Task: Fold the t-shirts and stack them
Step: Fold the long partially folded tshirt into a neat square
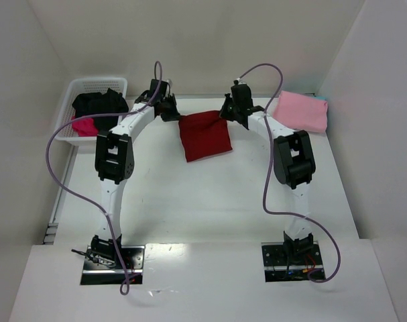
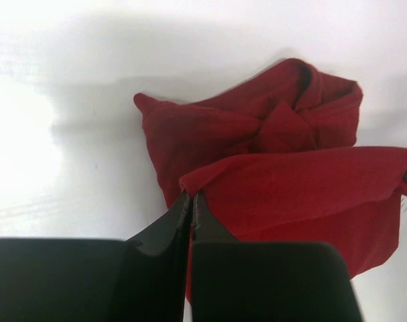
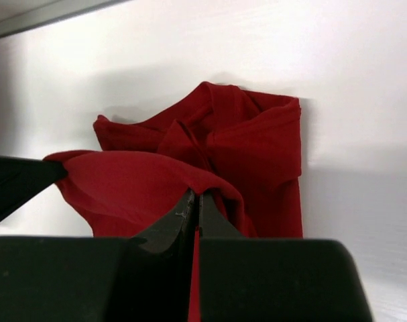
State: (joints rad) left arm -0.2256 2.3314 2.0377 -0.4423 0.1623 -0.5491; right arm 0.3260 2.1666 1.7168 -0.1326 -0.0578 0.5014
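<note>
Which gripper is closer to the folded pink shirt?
Right. The right gripper, shut on the dark red shirt, sits left of the pink shirt; the left gripper pinches the opposite corner, toward the basket.

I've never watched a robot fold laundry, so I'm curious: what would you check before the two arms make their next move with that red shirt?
1. Left tool shut on the edge of the dark red shirt: ok.
2. Right tool shut on the same shirt: ok.
3. Lifted edge stretched flat between the two tools: ok.
4. Rest of the shirt lying smooth on the table: not ok, it is bunched.
5. Pink shirt folded and lying apart from the red one: ok.
6. Each grip holding a single layer: cannot tell.
</note>
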